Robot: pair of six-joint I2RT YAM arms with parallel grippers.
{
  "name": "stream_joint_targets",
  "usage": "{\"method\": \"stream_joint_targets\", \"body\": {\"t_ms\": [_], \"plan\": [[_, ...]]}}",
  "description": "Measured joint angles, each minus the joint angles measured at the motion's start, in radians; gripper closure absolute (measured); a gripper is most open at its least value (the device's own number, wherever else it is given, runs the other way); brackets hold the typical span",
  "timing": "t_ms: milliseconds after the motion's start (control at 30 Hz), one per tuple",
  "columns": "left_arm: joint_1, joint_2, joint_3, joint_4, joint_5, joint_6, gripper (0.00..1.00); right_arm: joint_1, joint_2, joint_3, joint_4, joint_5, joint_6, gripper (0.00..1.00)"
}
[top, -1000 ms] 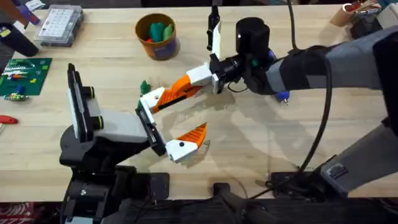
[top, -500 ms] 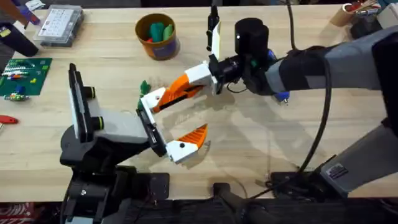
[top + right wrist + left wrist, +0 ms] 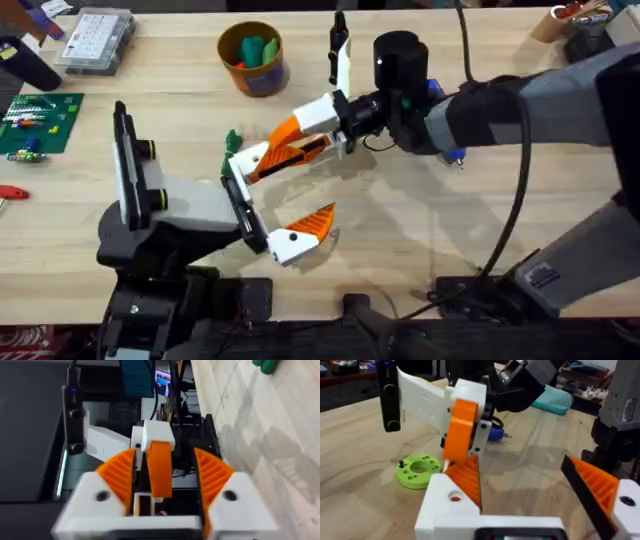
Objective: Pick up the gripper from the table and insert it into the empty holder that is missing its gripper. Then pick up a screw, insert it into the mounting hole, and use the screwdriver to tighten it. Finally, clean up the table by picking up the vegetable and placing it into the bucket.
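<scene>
The gripper (image 3: 292, 146), the long tapered orange finger, hangs above the desk (image 3: 420, 240) between the two arms, its long axis running on a slant from the right end effector (image 3: 325, 118) down toward the left one. Its upper end is between the right end effector's ribbed orange pads (image 3: 212, 476), which stand open with a gap on each side of it in the right wrist view. Its lower, tapered end meets the holder (image 3: 243, 160), the upper white mount on the left end effector (image 3: 262, 200). From the overhead view I cannot tell whether it is already seated or only touching.

The left wrist view shows the orange finger already sitting in that white mount, with the mounting hole (image 3: 454, 495) in the mount's face toward the camera. The twin mount carries its own short ribbed orange finger (image 3: 312, 221). The two mounts stand spread well apart and grasp nothing.

So the seating move likely ran along the finger's own axis, away from the right arm and into the left arm's mount.

The vegetable (image 3: 233, 139) lies on the desk just beyond the holder, and the bucket (image 3: 254, 58) stands farther back.
</scene>
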Motion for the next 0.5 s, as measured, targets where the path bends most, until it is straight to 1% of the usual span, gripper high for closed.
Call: {"method": "stream_joint_targets", "body": {"t_ms": [33, 67, 100, 500], "plan": [[0.0, 0.0, 0.0, 0.0, 0.0, 0.0, 0.014, -0.018, 0.0, 0.0, 0.0, -0.01, 0.0, 0.102], [0.0, 0.0, 0.0, 0.0, 0.0, 0.0, 0.015, -0.024, 0.0, 0.0, 0.001, -0.013, -0.002, 0.041], [0.0, 0.0, 0.0, 0.0, 0.0, 0.0, 0.015, -0.029, 0.0, 0.0, 0.001, -0.015, -0.004, 0.016], [0.0, 0.0, 0.0, 0.0, 0.0, 0.0, 0.014, -0.04, 0.0, 0.0, 0.001, -0.021, -0.003, 0.006]]}}
